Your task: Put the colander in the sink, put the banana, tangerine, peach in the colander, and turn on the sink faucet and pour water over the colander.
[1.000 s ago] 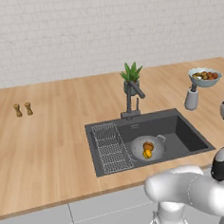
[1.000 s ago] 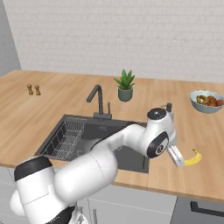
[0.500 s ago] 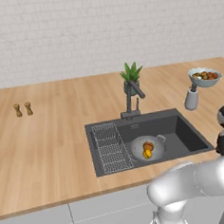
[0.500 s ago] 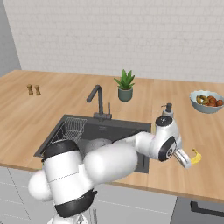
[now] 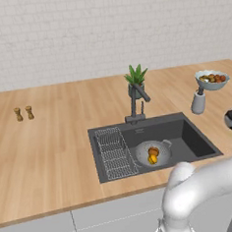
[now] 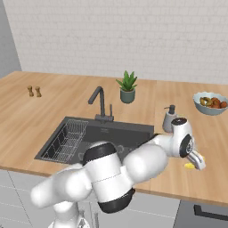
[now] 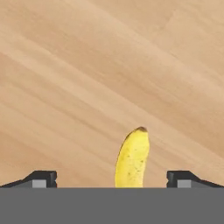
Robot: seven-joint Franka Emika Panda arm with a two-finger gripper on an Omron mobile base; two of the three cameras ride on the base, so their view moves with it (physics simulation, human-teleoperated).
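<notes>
On the wooden counter [image 5: 56, 142], set into its middle: the sink [image 5: 196, 141], dark grey, with wire rack [image 5: 114, 152] in the left part of the basin. Behind the basin, the sink faucet [image 5: 135, 102], upright, spout arm angled toward the front; no water visible at the spout. Just behind the faucet, a potted plant [image 6: 127, 87]. In the basin right of the rack: the colander [image 5: 153, 152], resting upright on the sink floor, holding the peach [image 5: 154, 151] and, touching it on the near side, the tangerine [image 5: 152, 159]. On the counter right of the sink: soap dispenser [image 6: 169, 118], and farther back a fruit bowl [image 6: 210, 103] with mixed fruit. Far left on the counter: two small shakers [image 5: 23, 113], side by side. On bare counter right of the sink, near the front edge: the banana [image 7: 132, 159], lying flat, dark tip pointing away from the hand, a yellow end showing past the hand in the right base view [image 6: 189, 166]. Over the banana: gripper [image 7: 111, 177], fingers spread wide, one tip [image 7: 42, 178] on each side of the fruit, well clear of the peel, nothing pinched.
</notes>
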